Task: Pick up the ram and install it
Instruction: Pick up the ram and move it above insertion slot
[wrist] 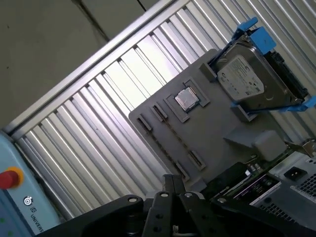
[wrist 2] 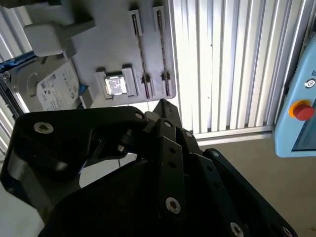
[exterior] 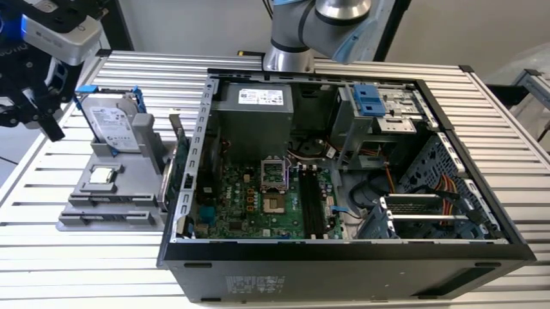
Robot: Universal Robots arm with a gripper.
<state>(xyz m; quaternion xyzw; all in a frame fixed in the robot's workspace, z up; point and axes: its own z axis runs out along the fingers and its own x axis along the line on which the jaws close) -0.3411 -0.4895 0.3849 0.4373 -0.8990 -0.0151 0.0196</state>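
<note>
The ram (exterior: 176, 135) is a thin dark stick standing on edge in a slot at the end of the grey holder (exterior: 112, 209) away from the hard drive. In the first wrist view the ram (wrist: 237, 174) shows as a dark strip on the holder, beside the processor. My gripper (exterior: 33, 125) hangs high at the exterior view's left, beyond the holder and over the table's edge. It is closed, holds nothing and is well apart from the ram. Its black fingers (wrist 2: 163, 106) show in both wrist views, pointing towards the holder (wrist: 217, 123).
On the holder stand a silver hard drive (exterior: 112, 122) in a blue bracket and a small square processor (exterior: 103, 174). The open case (exterior: 344, 254) lies on the ribbed table with its motherboard (exterior: 257, 206) exposed. A pendant with a red button (wrist 2: 301, 109) lies off the table.
</note>
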